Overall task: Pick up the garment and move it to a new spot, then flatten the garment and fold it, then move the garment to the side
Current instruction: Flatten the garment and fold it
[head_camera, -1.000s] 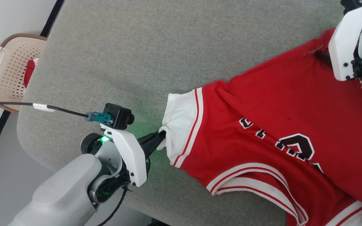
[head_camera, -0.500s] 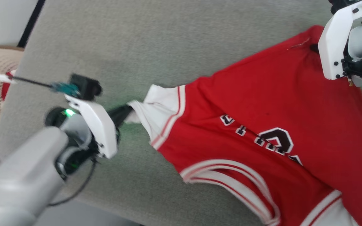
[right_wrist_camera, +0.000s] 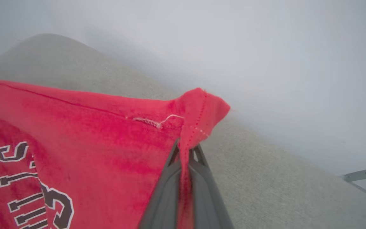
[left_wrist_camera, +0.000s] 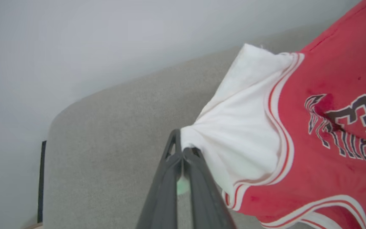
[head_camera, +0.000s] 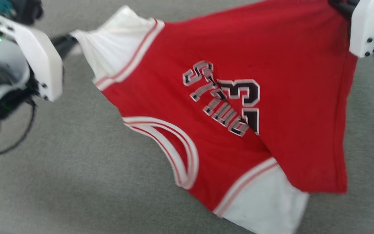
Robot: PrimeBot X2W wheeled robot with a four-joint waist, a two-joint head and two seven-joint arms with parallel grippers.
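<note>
The garment (head_camera: 226, 97), a red jersey with white sleeves, striped trim and black lettering, hangs stretched between my two grippers above the grey cushion (head_camera: 60, 182). My left gripper (head_camera: 71, 40) is shut on the edge of one white sleeve (left_wrist_camera: 233, 127), its dark fingers (left_wrist_camera: 183, 178) pinched together on the cloth. At the upper right, my right gripper (head_camera: 336, 5) is shut on a red hem corner (right_wrist_camera: 199, 108), with the fabric caught between its fingers (right_wrist_camera: 186, 181). The other white sleeve (head_camera: 268, 204) droops toward the cushion.
The grey cushion (right_wrist_camera: 265, 178) spreads under and around the jersey. A pale wall (left_wrist_camera: 75, 41) rises behind it, and a dark floor strip (left_wrist_camera: 40, 181) shows past the cushion's left edge.
Both arms have risen and lifted the jersey off the cushion; it now hangs spread between them. The head camera has shifted too, so the basket has left the view.
</note>
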